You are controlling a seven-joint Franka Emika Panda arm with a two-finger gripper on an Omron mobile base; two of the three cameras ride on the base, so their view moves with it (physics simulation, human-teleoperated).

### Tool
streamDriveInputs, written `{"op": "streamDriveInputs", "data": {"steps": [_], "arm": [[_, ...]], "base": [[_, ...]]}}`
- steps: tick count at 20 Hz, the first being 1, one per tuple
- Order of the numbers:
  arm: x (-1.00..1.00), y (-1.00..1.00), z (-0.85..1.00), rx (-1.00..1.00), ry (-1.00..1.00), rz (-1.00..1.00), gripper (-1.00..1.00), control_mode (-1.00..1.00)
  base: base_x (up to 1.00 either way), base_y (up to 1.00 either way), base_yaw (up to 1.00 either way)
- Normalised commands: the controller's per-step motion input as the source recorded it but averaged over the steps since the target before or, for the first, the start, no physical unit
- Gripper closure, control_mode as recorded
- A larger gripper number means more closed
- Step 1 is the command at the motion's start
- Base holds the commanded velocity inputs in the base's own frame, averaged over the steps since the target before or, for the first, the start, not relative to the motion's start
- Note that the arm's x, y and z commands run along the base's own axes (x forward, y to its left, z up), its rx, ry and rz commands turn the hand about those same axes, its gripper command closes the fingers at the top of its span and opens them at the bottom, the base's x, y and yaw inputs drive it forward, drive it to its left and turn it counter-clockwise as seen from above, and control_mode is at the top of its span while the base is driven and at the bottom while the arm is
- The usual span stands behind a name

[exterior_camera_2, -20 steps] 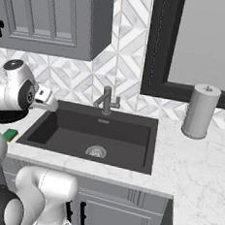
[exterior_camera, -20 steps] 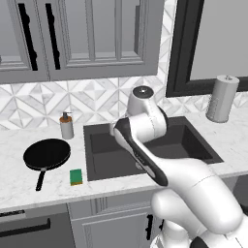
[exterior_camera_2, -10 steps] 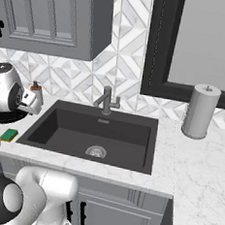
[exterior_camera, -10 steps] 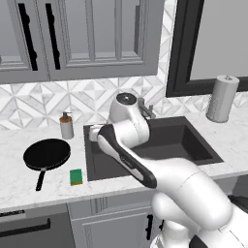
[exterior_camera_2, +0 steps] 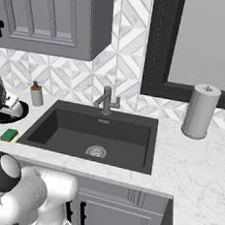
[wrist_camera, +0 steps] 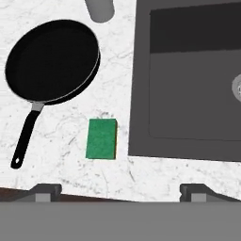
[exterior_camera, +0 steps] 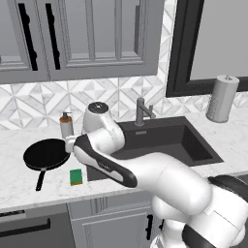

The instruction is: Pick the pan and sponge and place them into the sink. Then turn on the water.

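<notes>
The pincer (wrist_camera: 120, 188) hangs released above the worktop (wrist_camera: 61, 155); beside the sink (wrist_camera: 188, 94) lies the sponge (wrist_camera: 101, 139), the pan (wrist_camera: 52, 61) beyond it.

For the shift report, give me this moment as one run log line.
gripper: open, above counter, holding nothing | pan: on counter | sponge: on counter beside sink | faucet: no water running

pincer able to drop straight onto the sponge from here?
Probably yes. In the hand view the open pincer hangs above the counter, with the green sponge lying flat and uncovered between the frying pan and the sink rim, touching neither. Nothing sits over it.
</notes>
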Motion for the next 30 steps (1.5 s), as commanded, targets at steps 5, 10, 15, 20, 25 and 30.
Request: {"op": "streamDriveInputs", "data": {"steps": [5, 10, 15, 20, 25, 30], "arm": [[-0.08, 0.54, -0.43, 0.00, 0.00, 0.06, -1.00, -1.00], [-0.01, 0.47, -0.35, 0.00, 0.01, 0.05, -1.00, -1.00], [0.00, 0.54, -0.25, 0.00, 0.12, 0.05, -1.00, -1.00], [0.00, 0.49, -0.14, 0.00, 0.09, 0.00, -1.00, -1.00], [0.00, 0.54, -0.06, 0.00, 0.10, 0.00, -1.00, -1.00], [0.01, 0.43, -0.16, -0.01, 0.09, -0.02, -1.00, -1.00]], "base": [[0.00, 0.00, 0.00], [0.00, 0.00, 0.00], [0.00, 0.00, 0.00], [0.00, 0.00, 0.00], [0.00, 0.00, 0.00], [0.00, 0.00, 0.00]]}}
